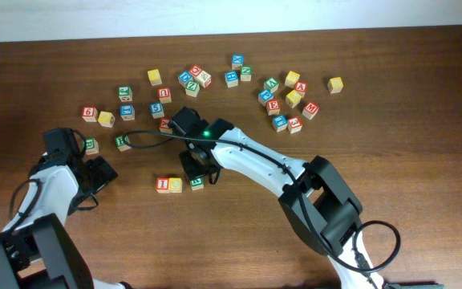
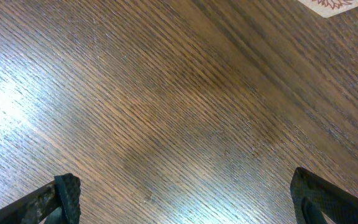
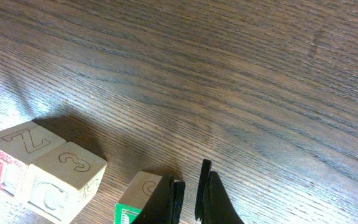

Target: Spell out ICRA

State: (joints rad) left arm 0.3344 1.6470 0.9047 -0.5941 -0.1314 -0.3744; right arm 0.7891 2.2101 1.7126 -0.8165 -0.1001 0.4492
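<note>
Table: we see dark brown wood with a fine, straight grain. It has a soft sheen and pale glare patches in the wrist views.
Right arm: smooth white shells on blocky black joints, with a green light lit near the wrist. It reaches from the lower right of the overhead frame to the centre.
Left arm: the same white and black build, folded in the lower left of the overhead frame.
Left claw: its jaws are spread wide. The ribbed black fingertips sit in the two bottom corners of the left wrist view, with only bare table between them.
Right claw: two thin, flat black fingers are drawn together with a slit between them, and they grip nothing.
Scattered cubes: small wooden blocks with red, yellow, green and blue printed faces lie loose across the upper half of the overhead frame. Most letters are too small for us to read.
Red "I" cube: pale wood with one red printed face and an engraved "N" on top. It is the left end of a short row below the centre.
Yellow cube: it touches the red cube, with a "3" engraved on top.
Green cube: it ends the row on the right, a small gap from the yellow cube. It lies just at the left side of the right claw's closed fingers, and we cannot tell whether they touch.
</note>
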